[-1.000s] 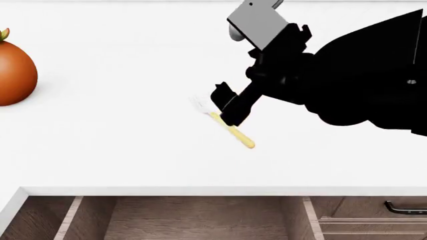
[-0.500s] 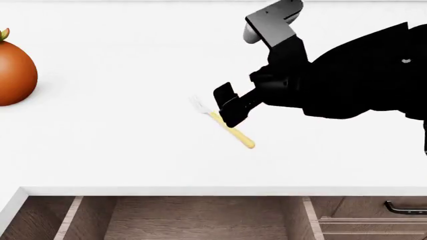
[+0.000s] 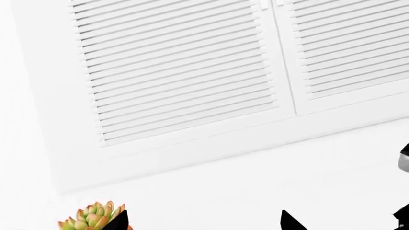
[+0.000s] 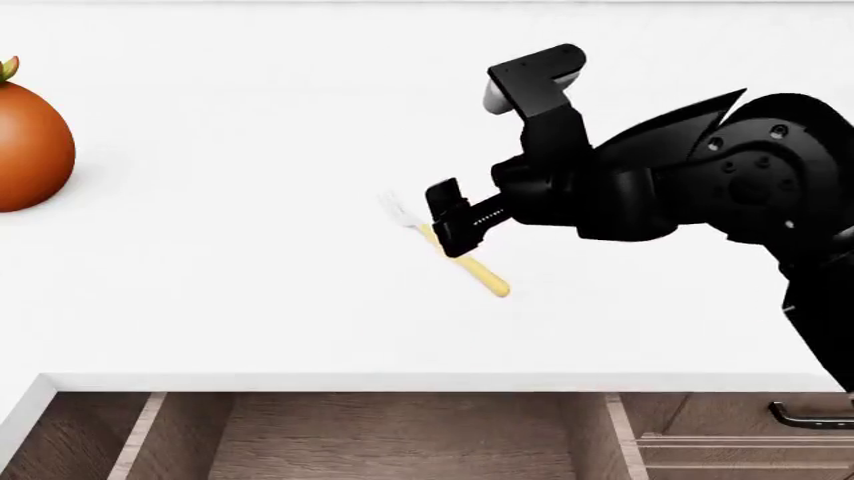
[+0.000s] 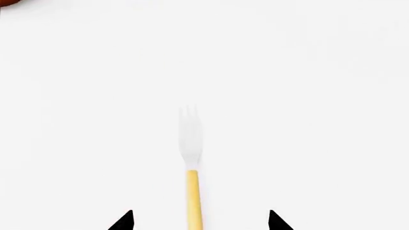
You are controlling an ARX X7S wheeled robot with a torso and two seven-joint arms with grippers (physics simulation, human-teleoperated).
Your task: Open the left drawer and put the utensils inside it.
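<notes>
The left drawer (image 4: 387, 435) stands pulled out along the near edge of the head view, its wood-grain interior exposed and, in the part visible, holding nothing; the opening step is judged complete and the step in hand is pickup of the fork (image 4: 447, 248). The fork lies flat on the white countertop (image 4: 240, 300), pale head to the far left, yellow handle running to the near right, well apart from the drawer. The right gripper (image 4: 454, 222) is poised over the handle with its jaws spread wide, holding nothing. The next move calls for a short straight descent so the fingers come down either side of the thin handle, then a close low enough to catch so flat an item. The right wrist view supplies what the head view cannot — the handle runs centred between the two fingertips (image 5: 122, 221), so alignment appears sound. The head view shows the drawer, the narrower drawer's handle (image 4: 807, 415) at near right, and an orange-red fruit (image 4: 30, 145) at far left. The left wrist view shows white louvred doors (image 3: 185, 72) and a small succulent (image 3: 93, 218); the left gripper's (image 3: 201, 224) fingertips sit apart, empty. No knife is visible in any view.
</notes>
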